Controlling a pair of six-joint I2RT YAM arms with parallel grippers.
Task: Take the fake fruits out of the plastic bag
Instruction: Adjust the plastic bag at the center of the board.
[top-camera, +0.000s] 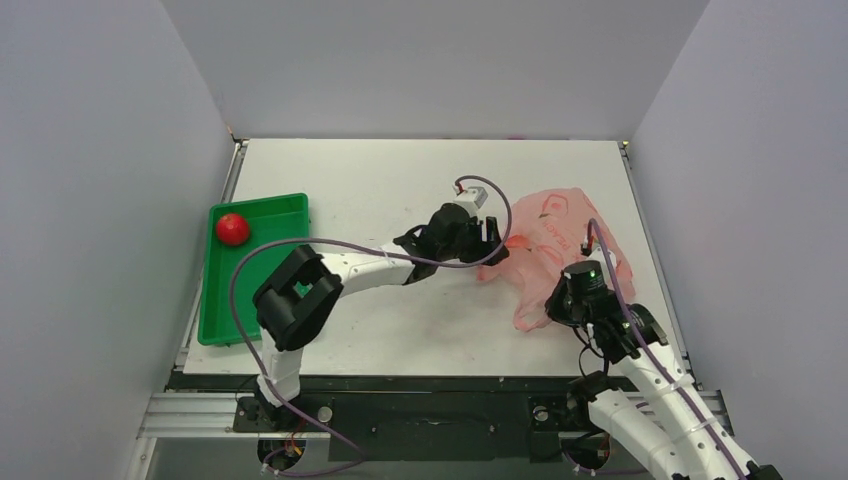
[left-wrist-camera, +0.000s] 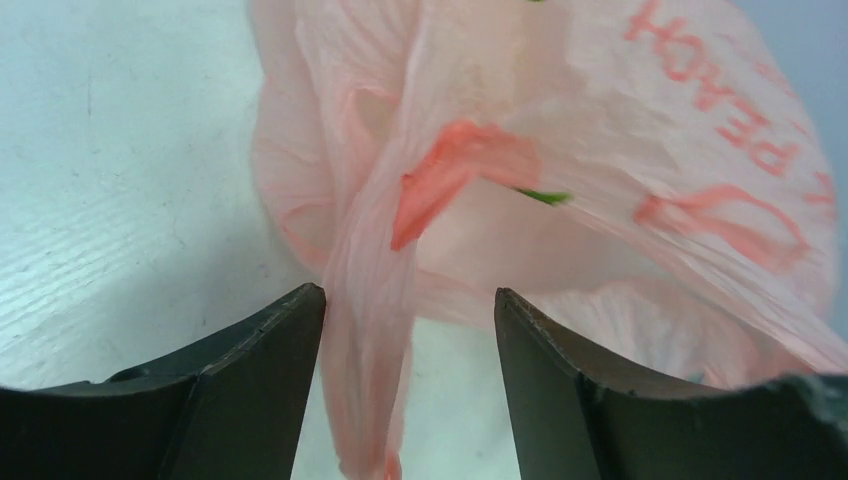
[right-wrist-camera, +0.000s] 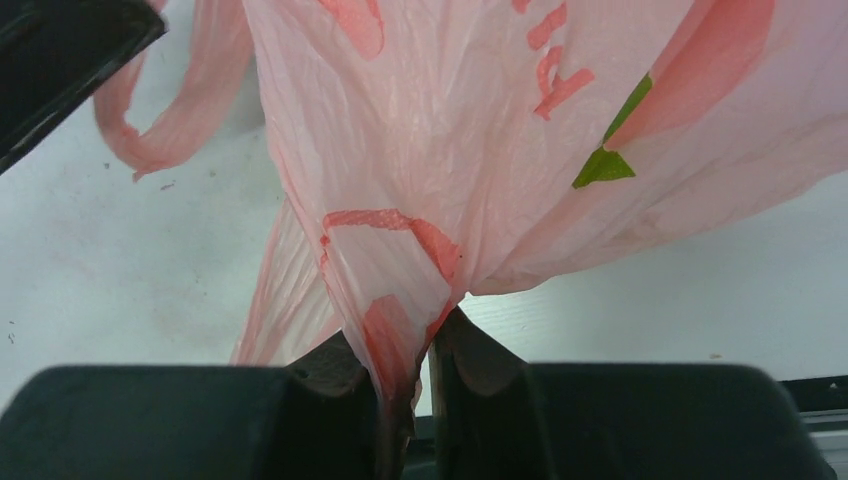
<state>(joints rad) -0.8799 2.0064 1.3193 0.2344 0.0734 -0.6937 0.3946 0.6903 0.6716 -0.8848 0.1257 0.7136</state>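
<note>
The pink plastic bag (top-camera: 552, 232) lies crumpled on the right half of the table. No bananas or orange fruit show in any view; I cannot see into the bag. My left gripper (top-camera: 492, 238) is open at the bag's left edge. In the left wrist view a twisted strand of the bag (left-wrist-camera: 365, 300) hangs between the spread fingers of that gripper (left-wrist-camera: 410, 295), close to the left finger. My right gripper (top-camera: 553, 303) is at the bag's near corner. In the right wrist view this gripper (right-wrist-camera: 415, 345) is shut on a pinched fold of the bag (right-wrist-camera: 450, 130).
A green tray (top-camera: 262, 208) stands at the table's left edge with a red round fruit (top-camera: 232, 228) in its far end. Grey walls close in the table on the left, back and right. A loose bag handle (right-wrist-camera: 150, 130) loops over the table.
</note>
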